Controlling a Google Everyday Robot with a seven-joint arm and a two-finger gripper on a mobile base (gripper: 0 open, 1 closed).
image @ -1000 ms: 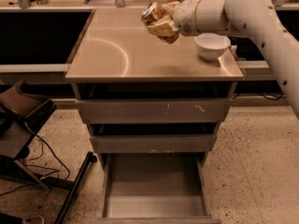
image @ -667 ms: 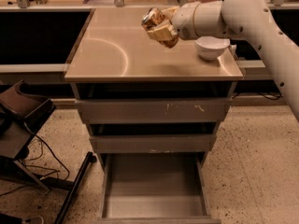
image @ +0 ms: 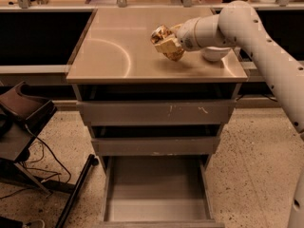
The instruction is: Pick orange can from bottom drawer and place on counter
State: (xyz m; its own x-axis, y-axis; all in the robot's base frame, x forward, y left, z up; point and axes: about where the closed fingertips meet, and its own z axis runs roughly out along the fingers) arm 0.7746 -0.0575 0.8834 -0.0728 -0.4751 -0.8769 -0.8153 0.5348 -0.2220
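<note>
Evidently, over the last second I lowered the gripper (image: 167, 45), fingers clamped on the tilted orange can (image: 160, 33), closer to the counter (image: 109, 56), leaving only set-down and release.

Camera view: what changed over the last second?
The tool, gripping the tilted can, came down toward the counter and slightly forward. The arm now covers part of the bowl. Nothing was let go. Can't tell whether the can touches the top yet. The bowl and the open bottom drawer stayed put.
</note>
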